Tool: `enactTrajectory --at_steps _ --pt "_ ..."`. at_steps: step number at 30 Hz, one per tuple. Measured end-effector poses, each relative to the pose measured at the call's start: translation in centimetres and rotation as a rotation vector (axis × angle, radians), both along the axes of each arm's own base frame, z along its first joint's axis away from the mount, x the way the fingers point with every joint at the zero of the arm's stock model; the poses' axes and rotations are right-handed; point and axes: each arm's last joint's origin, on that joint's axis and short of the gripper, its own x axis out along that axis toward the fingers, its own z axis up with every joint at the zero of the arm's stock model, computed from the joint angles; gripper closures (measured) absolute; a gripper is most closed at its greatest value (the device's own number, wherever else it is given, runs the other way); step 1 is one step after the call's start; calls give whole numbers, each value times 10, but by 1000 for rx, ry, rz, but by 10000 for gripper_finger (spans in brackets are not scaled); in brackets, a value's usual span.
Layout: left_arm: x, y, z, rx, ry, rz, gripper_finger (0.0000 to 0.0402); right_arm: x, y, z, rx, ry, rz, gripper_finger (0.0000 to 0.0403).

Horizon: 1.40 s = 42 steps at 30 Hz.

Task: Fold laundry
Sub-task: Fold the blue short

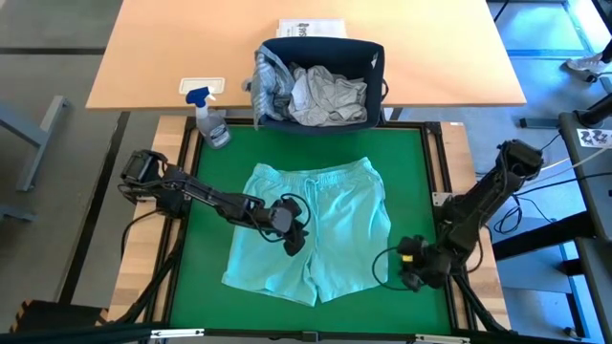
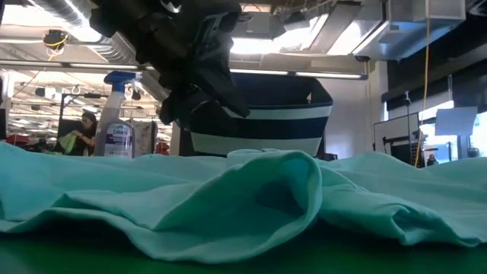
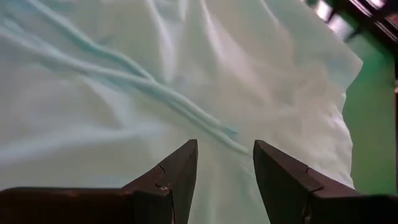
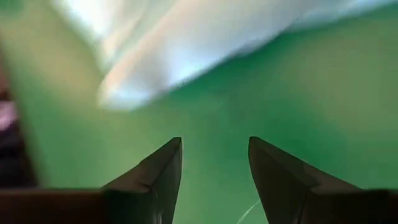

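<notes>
Left gripper (image 1: 290,232): jaws parted, empty, above mint-teal shorts (image 1: 330,196).
Right gripper (image 1: 409,265): parted, empty, over green mat (image 1: 406,158) at 4 o'clock.

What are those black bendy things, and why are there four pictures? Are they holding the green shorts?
They are two robot arms, each ending in a claw. One picture looks down from above, one looks level across the table, and two come from small cameras on the arms' wrists. Mint shorts lie spread flat on a green mat. The left claw hovers over the middle of the shorts, its fingers apart, with nothing between them. The right claw moves quickly over bare mat beside the shorts, open and empty too. Behind the mat stands a basket with more clothes, and next to it a spray bottle.
</notes>
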Motion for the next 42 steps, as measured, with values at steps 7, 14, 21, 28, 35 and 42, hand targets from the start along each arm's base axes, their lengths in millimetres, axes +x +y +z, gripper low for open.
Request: enactTrajectory --at_steps 7,14,21,28,35,42 --pt "4 0 6 80 -31 -79 250 21 -12 -8 -162 -192 -92 219" --pt "10 2 14 162 -121 -42 251 64 -32 2 -149 -371 -193 219" --pt "23 4 -9 137 -121 -83 250 88 -67 -15 -215 -281 -358 219" --pt "28 -3 -36 49 -71 -86 250 100 -65 18 -122 -308 -175 219" --pt "26 -4 -39 60 -43 -90 250 73 -37 52 -85 -248 78 219" --pt "27 0 -39 96 -41 -44 250 60 -13 29 -402 -310 150 219"
